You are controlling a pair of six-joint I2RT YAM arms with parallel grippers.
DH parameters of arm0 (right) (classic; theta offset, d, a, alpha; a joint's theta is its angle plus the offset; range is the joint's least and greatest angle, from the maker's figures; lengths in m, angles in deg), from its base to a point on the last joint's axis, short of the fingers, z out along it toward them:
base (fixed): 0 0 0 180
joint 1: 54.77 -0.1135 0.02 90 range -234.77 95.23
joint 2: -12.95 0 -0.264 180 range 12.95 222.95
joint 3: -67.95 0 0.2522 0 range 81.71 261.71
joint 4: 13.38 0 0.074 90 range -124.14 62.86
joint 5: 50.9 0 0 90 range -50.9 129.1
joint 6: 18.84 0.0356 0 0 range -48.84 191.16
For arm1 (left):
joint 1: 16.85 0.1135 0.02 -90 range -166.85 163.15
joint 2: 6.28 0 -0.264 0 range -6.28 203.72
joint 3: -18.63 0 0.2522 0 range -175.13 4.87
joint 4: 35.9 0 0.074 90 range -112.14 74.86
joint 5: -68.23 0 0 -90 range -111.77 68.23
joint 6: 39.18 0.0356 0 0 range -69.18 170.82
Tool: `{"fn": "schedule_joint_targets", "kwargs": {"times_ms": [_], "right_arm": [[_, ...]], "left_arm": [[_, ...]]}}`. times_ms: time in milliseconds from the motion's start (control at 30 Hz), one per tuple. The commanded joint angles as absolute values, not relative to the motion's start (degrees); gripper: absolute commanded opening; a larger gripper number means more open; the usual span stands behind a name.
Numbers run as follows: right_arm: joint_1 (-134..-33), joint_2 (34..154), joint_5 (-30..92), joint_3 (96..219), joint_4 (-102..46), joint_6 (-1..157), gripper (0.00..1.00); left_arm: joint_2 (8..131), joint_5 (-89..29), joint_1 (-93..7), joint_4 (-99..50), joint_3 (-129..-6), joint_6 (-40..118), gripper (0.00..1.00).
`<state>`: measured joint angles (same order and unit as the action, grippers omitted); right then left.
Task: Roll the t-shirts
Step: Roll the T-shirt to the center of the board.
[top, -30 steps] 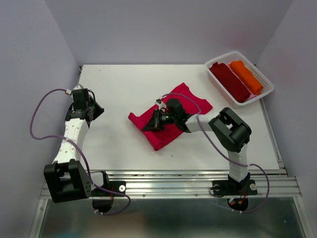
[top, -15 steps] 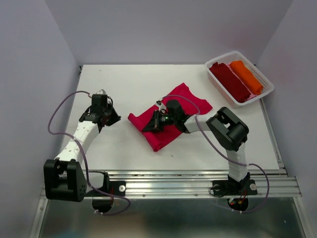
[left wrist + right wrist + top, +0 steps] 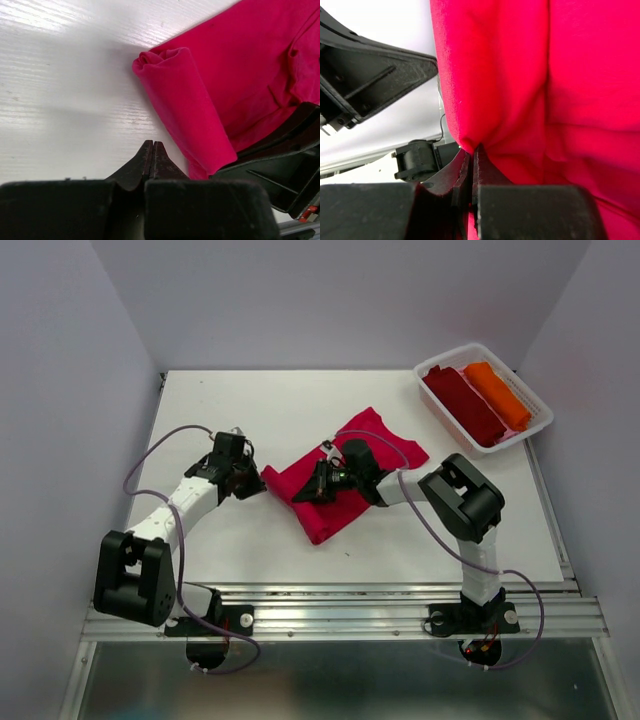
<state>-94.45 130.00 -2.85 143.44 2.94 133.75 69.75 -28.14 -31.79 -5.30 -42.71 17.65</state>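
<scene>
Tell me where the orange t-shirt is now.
In the top view, the orange t-shirt lies in the white basket at the far right corner of the table, beside the maroon t-shirt.

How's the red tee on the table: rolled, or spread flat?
Partly rolled. One edge of the red tee is curled into a tube; the rest lies mostly flat.

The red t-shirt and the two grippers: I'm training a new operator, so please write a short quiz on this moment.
1. True or false: the left gripper is holding the red t-shirt.
2. What lies in the white basket? A) nothing B) a maroon t-shirt and an orange t-shirt C) a towel
3. Fill in: the right gripper is shut on the ____.
Key: 1 false, it is shut on nothing, beside the cloth; 2 B; 3 red t-shirt.
</scene>
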Motion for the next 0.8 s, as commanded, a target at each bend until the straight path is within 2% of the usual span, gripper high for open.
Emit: {"fn": "schedule_joint_targets", "kwargs": {"times_ms": [0,767], "right_arm": [[-93.1,130.5,-4.4,142.9,6.2,133.4,0.02],[-93.1,130.8,-4.9,142.6,5.8,132.6,0.04]], "left_arm": [[71.8,-27.2,-33.3,-7.4,-44.3,17.4,0.0],[80.6,-25.5,-34.5,-10.4,-49.9,17.9,0.0]]}}
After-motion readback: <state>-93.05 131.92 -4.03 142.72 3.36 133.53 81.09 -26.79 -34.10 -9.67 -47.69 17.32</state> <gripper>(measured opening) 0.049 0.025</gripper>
